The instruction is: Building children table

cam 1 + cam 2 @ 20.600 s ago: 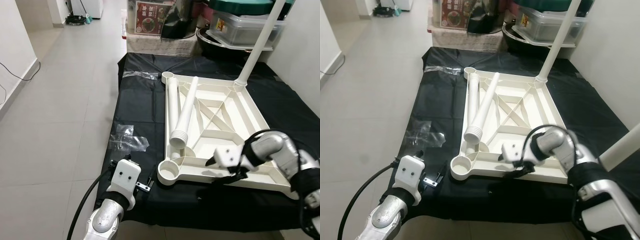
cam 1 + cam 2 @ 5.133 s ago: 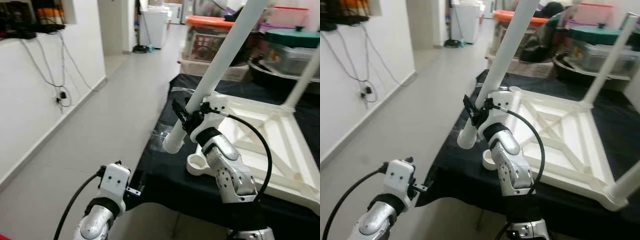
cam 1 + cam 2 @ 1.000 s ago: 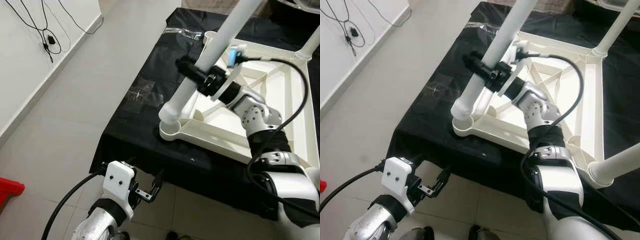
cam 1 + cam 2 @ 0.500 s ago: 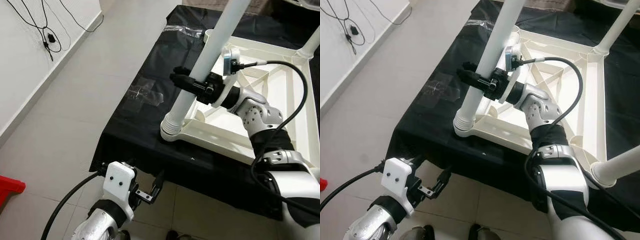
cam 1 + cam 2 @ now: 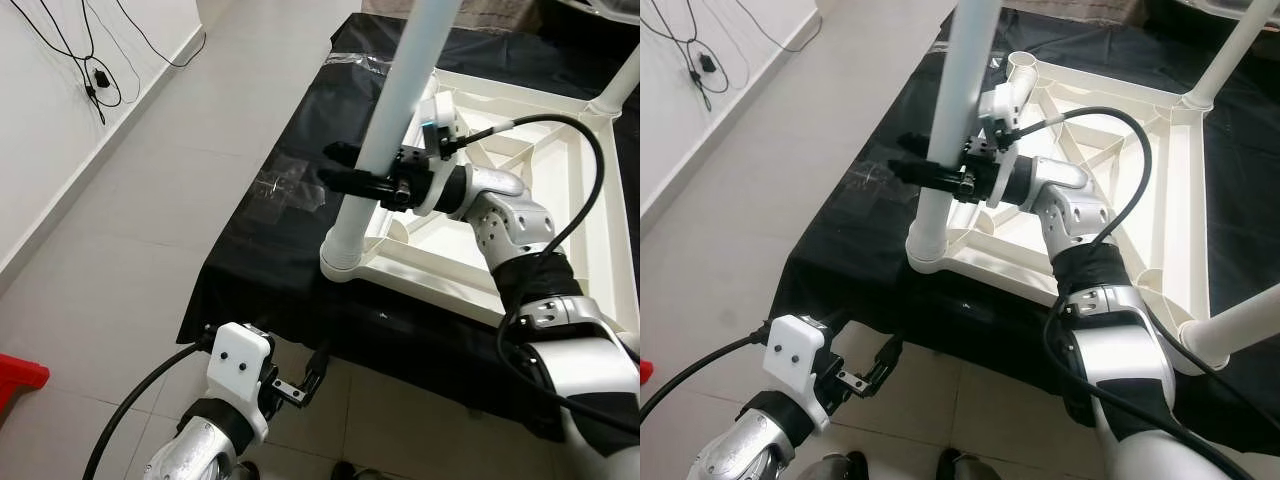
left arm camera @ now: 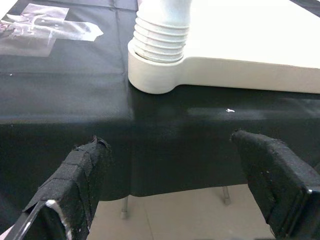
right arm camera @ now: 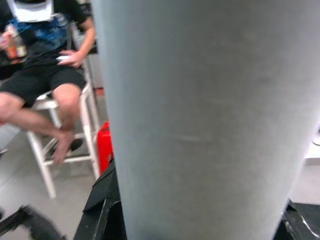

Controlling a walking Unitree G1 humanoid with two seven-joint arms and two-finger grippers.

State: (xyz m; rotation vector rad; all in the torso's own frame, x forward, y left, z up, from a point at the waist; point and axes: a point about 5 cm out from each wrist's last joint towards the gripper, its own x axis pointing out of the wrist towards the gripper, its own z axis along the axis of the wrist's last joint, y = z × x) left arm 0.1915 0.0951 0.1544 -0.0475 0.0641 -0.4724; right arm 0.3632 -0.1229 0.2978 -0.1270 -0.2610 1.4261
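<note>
Gripping the white table leg [image 5: 385,150], our right claw [image 5: 350,181] clamps its black fingers around the tube, which stands nearly upright with its ribbed end seated in the corner socket of the upturned tabletop [image 5: 520,290] on the black-covered worktop [image 5: 290,160]. Our left claw [image 5: 300,378] hangs spread wide, just off the worktop's edge.
</note>
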